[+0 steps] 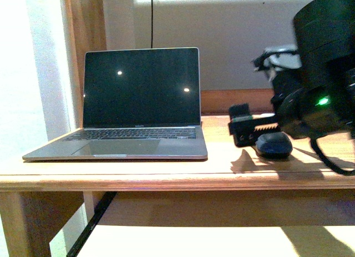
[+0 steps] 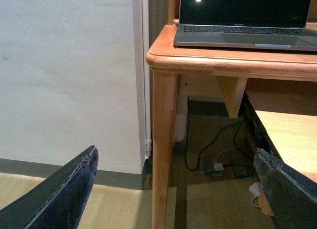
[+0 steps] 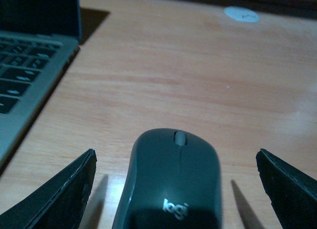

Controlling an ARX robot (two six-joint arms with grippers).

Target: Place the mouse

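The mouse [image 1: 273, 146] is a small dark grey oval. It lies flat on the wooden desk [image 1: 166, 171], to the right of the laptop. My right gripper [image 1: 259, 136] is open and hangs low over it. In the right wrist view the mouse [image 3: 171, 184] lies between the two spread fingers [image 3: 59, 199] with a gap on each side, untouched. My left gripper [image 2: 176, 157] is open and empty. It is below desk height, in front of the desk's corner leg [image 2: 164, 155], and does not show in the front view.
An open laptop [image 1: 138, 101] with a dark screen stands on the left half of the desk; its edge shows in the right wrist view [image 3: 29, 75]. A small white disc [image 3: 241, 14] lies further back on the desk. Cables [image 2: 218, 155] lie on the floor under it.
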